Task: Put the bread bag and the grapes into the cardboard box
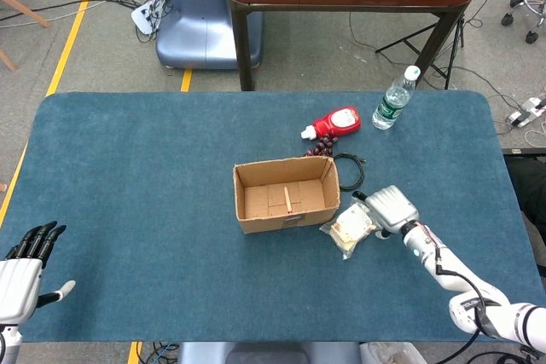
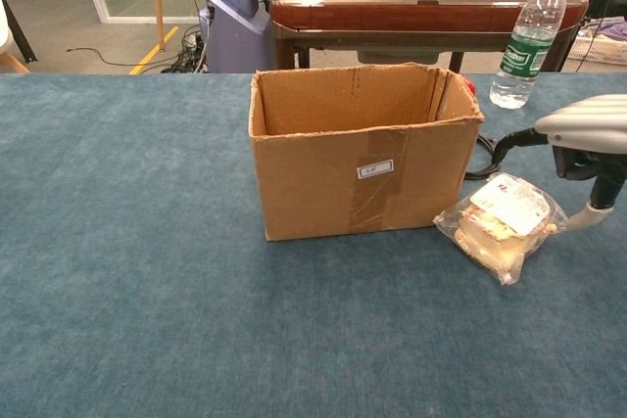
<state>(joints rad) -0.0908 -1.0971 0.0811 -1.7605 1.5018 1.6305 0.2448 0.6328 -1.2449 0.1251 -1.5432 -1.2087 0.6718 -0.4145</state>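
Now, step in hand: the right hand (image 1: pixel 391 208) is hovering just beside the bread bag (image 1: pixel 350 227), right of frame centre, apparently lining up the first pick.
Fingers: they are lying spread and grasping nothing; whether a tip is touching the bag cannot be told.
Left hand (image 1: pixel 21 269): it is waiting at the lower left edge, fingers released.
Bread bag: it is lying on the bench (image 1: pixel 136 168), just beside the cardboard box (image 1: pixel 286 194).
Grapes (image 1: pixel 319 149): they are sitting behind the box, near the red bottle (image 1: pixel 334 122).
Next move: closing around the bag, then lifting it over the box's open top, probably.
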